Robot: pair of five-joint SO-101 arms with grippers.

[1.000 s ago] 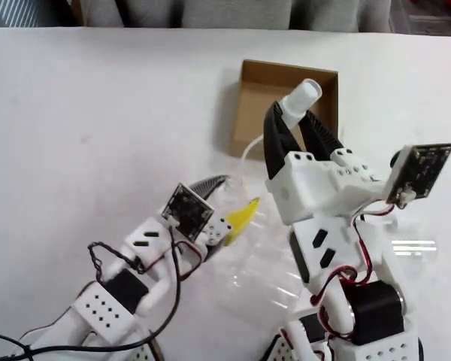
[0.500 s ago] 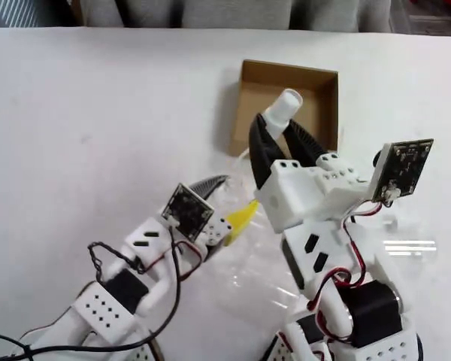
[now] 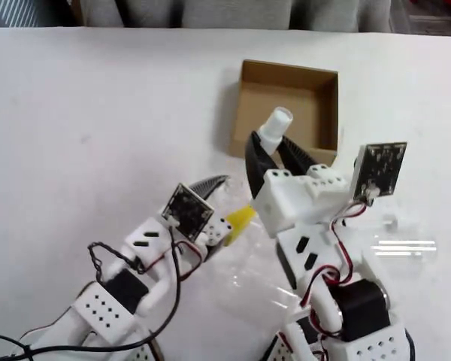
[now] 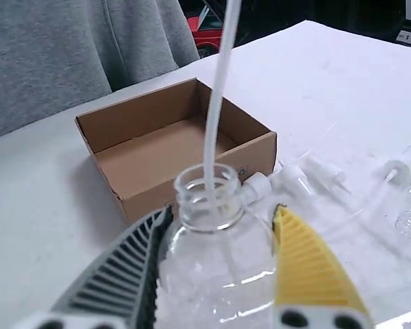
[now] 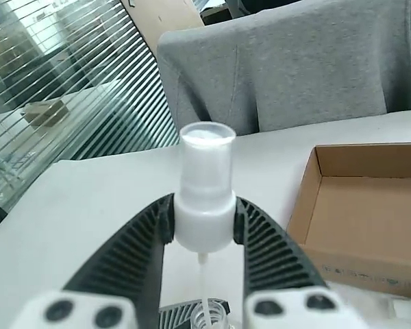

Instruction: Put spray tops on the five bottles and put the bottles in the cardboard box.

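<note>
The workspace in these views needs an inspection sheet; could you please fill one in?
Surface: white table, with both arms at its near edge.
Job's things: brown cardboard box, no bottles in it; clear plastic bottle, neck open; white spray top above it, with its thin dip tube running into the neck; a spare spray top and a loose clear bottle lie beside the box.
Clutter: nothing seen.
Grippers: left gripper shut on the clear plastic bottle; right gripper shut on the white spray top.
Cables: black wires and red wires run along the arms.
Surroundings: grey upholstered seat; window blinds.
</note>
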